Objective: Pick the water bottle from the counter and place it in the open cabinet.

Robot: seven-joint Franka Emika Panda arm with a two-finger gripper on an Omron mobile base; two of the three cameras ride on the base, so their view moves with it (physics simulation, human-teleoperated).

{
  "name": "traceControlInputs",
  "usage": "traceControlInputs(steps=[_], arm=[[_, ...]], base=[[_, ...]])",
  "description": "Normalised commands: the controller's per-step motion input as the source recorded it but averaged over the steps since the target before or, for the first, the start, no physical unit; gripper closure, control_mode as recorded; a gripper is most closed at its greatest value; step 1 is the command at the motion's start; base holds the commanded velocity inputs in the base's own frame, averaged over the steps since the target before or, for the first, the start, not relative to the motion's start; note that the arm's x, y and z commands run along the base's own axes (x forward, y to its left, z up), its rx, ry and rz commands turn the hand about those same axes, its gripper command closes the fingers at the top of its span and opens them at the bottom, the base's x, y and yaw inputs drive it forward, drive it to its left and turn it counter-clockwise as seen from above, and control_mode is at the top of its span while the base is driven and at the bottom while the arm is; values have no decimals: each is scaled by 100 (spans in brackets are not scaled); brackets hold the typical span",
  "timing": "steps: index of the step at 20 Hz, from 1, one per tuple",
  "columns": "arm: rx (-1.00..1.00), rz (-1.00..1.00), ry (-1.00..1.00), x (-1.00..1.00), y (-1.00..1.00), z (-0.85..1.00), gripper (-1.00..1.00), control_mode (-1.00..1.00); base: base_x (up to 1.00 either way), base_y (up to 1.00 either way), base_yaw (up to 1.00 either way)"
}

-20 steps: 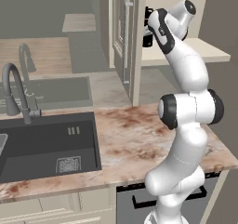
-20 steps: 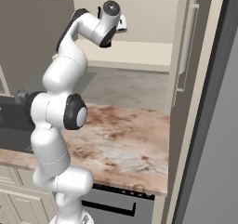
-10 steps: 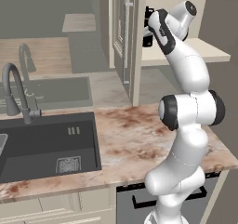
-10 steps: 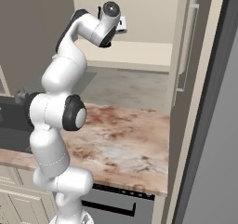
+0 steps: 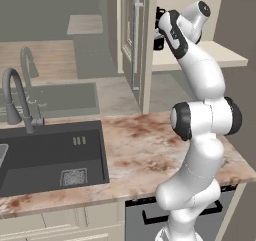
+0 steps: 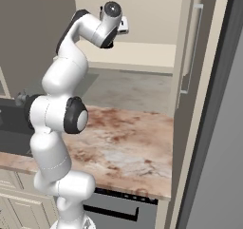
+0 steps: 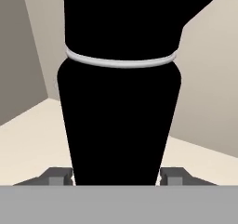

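Above the pale shelf [image 6: 137, 57] of the open cabinet [image 5: 145, 45] | my pincer [image 7: 116, 179] is clamped on the water bottle [image 7: 118, 102], one finger [image 7: 56, 176] at each flank | bottle is raised at shelf level, well above the marbled surface [image 5: 145, 145] | sink [image 5: 50, 155] off to my left

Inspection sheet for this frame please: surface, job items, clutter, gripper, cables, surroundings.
Surface: counter marbled pink-brown, bare in front of the arm.
Job items: bottle black, held up inside the cabinet above its pale shelf; whether it touches the shelf cannot be told.
Clutter: nothing seen.
Gripper: gripper shut on bottle, one fingertip on each side of the body.
Cables: nothing seen.
Surroundings: dark sink and faucet to the left; cabinet door open with a metal bar handle.
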Motion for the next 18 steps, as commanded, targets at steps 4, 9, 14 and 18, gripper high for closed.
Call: traceControlInputs(steps=[4, 9, 14, 18], arm=[[0, 0, 0, 0, 0, 0, -100, -100], [0, -1, 0, -8, 0, 0, -100, -100], [0, -9, -7, -37, 0, 0, -100, -100], [0, -12, -9, -67, 0, 0, -100, -100]], base=[[0, 0, 0], [0, 0, 0], [0, 0, 0], [0, 0, 0]])
